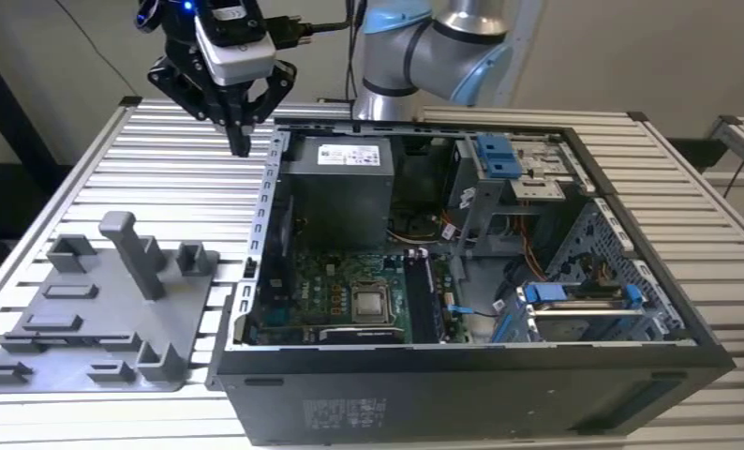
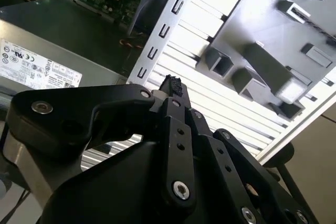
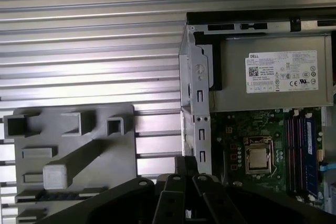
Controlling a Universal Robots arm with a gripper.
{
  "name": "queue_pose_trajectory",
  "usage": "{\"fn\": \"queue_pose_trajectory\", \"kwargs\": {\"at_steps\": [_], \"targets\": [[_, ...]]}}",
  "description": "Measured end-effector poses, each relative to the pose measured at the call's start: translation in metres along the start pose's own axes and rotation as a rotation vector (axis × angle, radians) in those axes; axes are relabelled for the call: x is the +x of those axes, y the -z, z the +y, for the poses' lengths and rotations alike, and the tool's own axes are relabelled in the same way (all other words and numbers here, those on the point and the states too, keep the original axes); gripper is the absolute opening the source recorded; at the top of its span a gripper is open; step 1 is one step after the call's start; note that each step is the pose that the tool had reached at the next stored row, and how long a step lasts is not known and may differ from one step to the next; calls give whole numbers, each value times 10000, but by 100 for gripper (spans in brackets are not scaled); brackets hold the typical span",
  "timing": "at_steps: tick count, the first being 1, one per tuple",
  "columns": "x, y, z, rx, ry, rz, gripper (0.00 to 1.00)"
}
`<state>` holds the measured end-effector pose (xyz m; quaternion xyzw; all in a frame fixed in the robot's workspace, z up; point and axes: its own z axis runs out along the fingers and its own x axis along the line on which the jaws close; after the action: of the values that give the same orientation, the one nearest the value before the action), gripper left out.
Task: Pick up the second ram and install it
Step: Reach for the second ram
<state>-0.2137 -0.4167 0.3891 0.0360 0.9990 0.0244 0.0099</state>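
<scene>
Gripper (image 1: 238, 142) pinched fully closed, black fingertips together with nothing between them, hanging above the slatted metal table (image 1: 97, 169) just outside the black computer case (image 1: 472, 394). Second ram (image 3: 308, 153): slim dark stick, seemingly sitting in the long holder on the grey tray beside the case. White printed label (image 3: 282, 72) on the grey metal power supply inside the case. Moulded grey plastic tray (image 1: 110, 319) beside the case.

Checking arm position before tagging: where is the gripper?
At the exterior view's upper left, the gripper hangs over the table, just outside the case's far corner and beyond the grey tray.
</scene>
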Motion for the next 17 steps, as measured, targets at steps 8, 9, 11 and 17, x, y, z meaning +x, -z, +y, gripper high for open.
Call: {"fn": "queue_pose_trajectory", "kwargs": {"at_steps": [8,9,11,17], "targets": [[95,3,-27,2,-53,7,11],[108,3,-28,2,-53,10,11],[144,3,-31,2,-53,12,11],[310,6,-43,1,8,14,11]]}}
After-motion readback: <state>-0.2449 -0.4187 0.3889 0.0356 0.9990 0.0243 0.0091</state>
